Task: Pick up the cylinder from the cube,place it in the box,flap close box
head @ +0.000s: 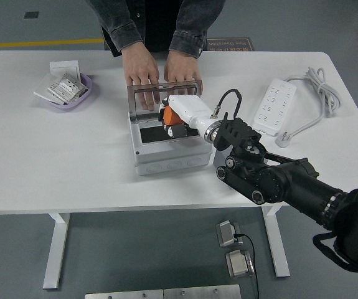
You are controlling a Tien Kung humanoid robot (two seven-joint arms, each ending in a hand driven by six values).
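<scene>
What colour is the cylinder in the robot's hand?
Orange: the cylinder shows in the head view, held by the right hand over the box.

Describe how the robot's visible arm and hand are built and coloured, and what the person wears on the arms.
The right arm is black with round joints; its right hand has a white shell, and a black cable loops at the wrist. The person's sleeves are dark denim.

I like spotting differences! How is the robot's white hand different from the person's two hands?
The robot's white hand is hard-shelled and curled around an orange cylinder; the person's hands are bare and hold nothing. The robot's reaches over the open grey box; the person's lie flat behind the box's raised lid.
</scene>
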